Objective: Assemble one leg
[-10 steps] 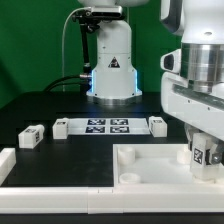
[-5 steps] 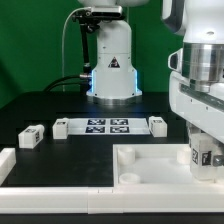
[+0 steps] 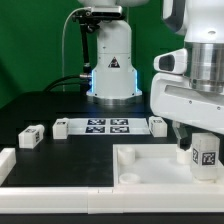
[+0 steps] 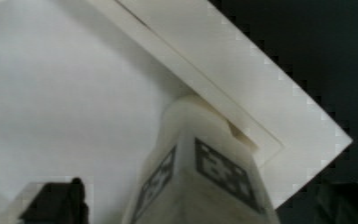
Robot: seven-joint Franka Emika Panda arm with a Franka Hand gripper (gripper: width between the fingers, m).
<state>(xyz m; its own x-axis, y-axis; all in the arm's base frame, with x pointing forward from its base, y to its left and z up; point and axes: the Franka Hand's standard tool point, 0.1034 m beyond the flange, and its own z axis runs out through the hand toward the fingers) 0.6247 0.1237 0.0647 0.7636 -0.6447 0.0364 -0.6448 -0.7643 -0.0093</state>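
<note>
Gripper [image 3: 202, 142] has opened, letting go of the leg [image 3: 207, 156].
Leg stands upright at the panel's [image 3: 150, 160] corner, exterior view's right, between the fingers [image 4: 55, 201]; not clamped.

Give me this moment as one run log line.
gripper: open around the leg | the leg: upright over square panel corner, exterior view's right | seated: cannot tell

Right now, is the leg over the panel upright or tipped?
Upright: the leg shows vertical sides and a level tag above the square panel.
</note>
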